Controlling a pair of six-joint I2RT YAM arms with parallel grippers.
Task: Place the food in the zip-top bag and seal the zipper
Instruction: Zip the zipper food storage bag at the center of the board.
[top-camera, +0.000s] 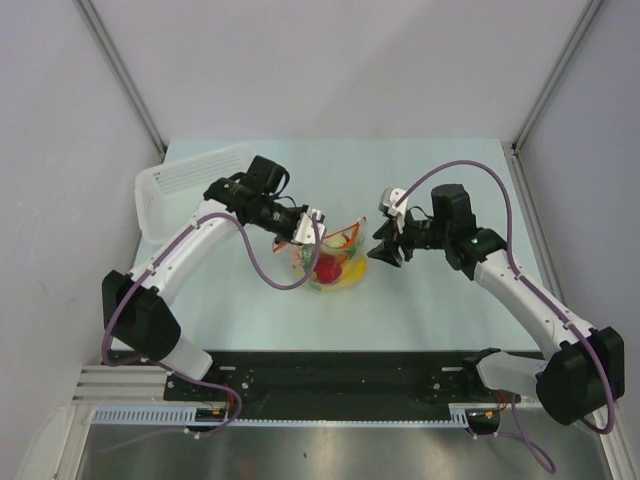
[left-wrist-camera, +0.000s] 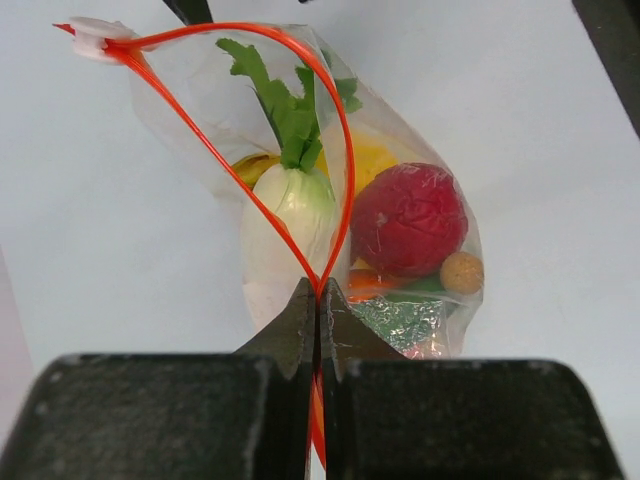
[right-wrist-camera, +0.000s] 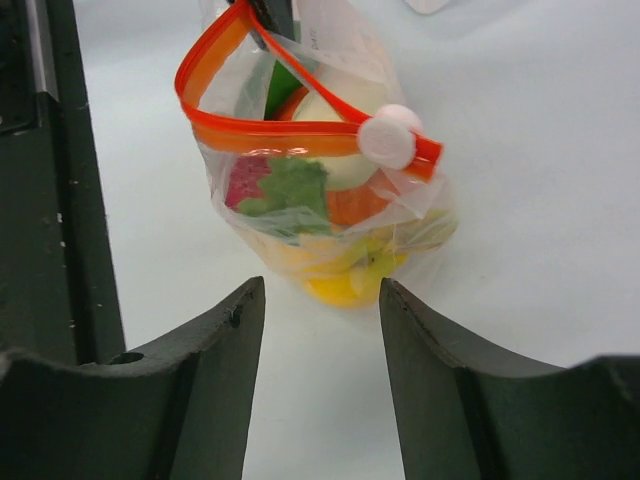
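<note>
Nearest us, our left gripper (left-wrist-camera: 318, 298) has its fingers pressed together on the zipper (right-wrist-camera: 280, 135), pinching one end of the mouth of the zip-top bag (top-camera: 338, 268) at mid-table. Beyond, the red-orange strip gapes open up to a white slider (right-wrist-camera: 390, 138). Inside we see a white radish (left-wrist-camera: 290, 210), a red fruit (left-wrist-camera: 410, 218) and yellow pieces (right-wrist-camera: 340, 285) crowded behind, hard to name. Our right gripper (right-wrist-camera: 320, 300) is spread, empty, just short of the bag.

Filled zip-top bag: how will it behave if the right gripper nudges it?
Probably floppy: the zip-top bag film creases and sags around the food. Likely to slump or fold rather than slide, since only the left gripper pinches its zipper. Mouth gapes, so food might spill.
</note>
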